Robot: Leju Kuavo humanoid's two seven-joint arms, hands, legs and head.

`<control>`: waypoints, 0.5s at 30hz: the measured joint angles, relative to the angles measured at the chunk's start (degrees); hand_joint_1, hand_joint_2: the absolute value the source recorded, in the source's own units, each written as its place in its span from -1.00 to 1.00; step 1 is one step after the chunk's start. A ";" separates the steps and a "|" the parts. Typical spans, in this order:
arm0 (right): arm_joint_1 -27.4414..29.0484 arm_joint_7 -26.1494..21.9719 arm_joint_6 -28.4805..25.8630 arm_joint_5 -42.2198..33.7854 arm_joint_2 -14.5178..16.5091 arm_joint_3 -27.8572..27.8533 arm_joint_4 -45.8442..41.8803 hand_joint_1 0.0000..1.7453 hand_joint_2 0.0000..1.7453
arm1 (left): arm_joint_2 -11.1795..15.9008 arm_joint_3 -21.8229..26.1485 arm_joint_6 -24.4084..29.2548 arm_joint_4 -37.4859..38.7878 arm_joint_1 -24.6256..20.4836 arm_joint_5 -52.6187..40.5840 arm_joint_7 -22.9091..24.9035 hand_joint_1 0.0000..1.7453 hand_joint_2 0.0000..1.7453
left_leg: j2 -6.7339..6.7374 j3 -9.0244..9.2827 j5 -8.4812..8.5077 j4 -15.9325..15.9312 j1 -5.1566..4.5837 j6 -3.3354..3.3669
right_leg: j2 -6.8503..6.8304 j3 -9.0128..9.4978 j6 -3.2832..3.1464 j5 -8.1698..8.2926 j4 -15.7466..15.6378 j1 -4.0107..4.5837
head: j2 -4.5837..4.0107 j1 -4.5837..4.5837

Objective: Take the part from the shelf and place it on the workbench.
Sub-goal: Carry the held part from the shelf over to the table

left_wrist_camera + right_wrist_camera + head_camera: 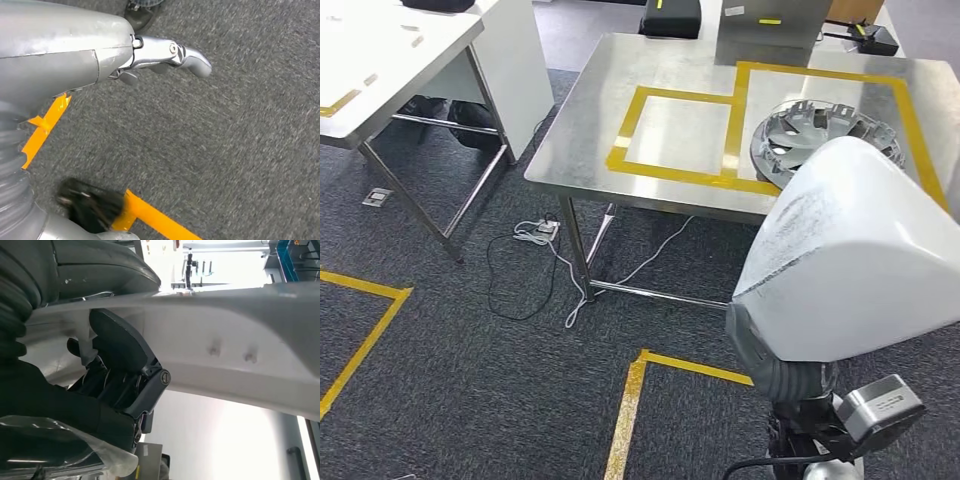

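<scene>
One white part [848, 250] sits nearest, grasped by the right hand [124, 370] fingers [151, 385], just short of the counter [584, 140]. One wheel cover [810, 135] lies there. Left hand [113, 50] fingers [188, 55]: released.

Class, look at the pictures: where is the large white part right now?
In the head view the white part is low on the right, held up by the right hand just short of the metal workbench, near the wheel cover.

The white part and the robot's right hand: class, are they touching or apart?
Touching. The right wrist view shows the right hand with its dark fingers pressed against the inner face of the white part, gripping its edge.
</scene>
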 joint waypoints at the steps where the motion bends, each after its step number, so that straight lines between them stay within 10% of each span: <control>1: 0.06 -0.01 0.02 0.00 0.00 -0.01 0.01 1.00 1.00 | 0.09 0.02 0.02 0.00 0.21 -0.01 0.00 -1.00 1.00 | 0.00 -1.86 -2.80 -0.47 0.00 -0.09 | 0.17 1.10 0.06 -0.81 -0.18 -0.07 | 0.00 0.01; 3: 0.10 0.00 0.09 0.00 0.00 -0.01 0.04 1.00 1.00 | 0.24 0.05 0.05 0.01 0.53 -0.01 0.00 -1.00 1.00 | 0.01 -4.44 -3.17 -4.00 -0.01 -0.09 | 0.32 3.37 0.35 -2.68 -0.31 -0.18 | 0.00 -0.01; 7: -0.36 0.34 0.57 -0.09 0.01 -0.19 0.25 1.00 1.00 | 0.30 0.04 0.07 0.02 0.96 -0.04 0.03 -1.00 1.00 | 0.29 -5.65 13.92 -13.00 -0.37 0.76 | 0.40 6.50 1.54 -5.94 -0.72 -0.06 | 0.00 -0.15; 11: -1.16 0.51 0.79 -0.12 0.02 -0.80 0.33 1.00 1.00 | 0.23 0.00 0.15 0.01 0.61 -0.13 0.00 -1.00 1.00 | -0.03 -3.49 13.83 -14.79 -0.17 2.20 | 0.18 5.81 2.79 -4.93 2.33 -0.03 | 0.01 -0.05; 15: -1.39 0.63 0.76 -0.17 0.02 -1.37 0.64 1.00 1.00 | 0.31 -0.02 0.30 -0.01 0.56 -0.15 -0.02 -1.00 1.00 | -0.10 -0.80 11.67 -15.50 -0.11 2.83 | -0.13 -4.26 3.34 -8.85 14.39 -0.17 | 0.00 0.20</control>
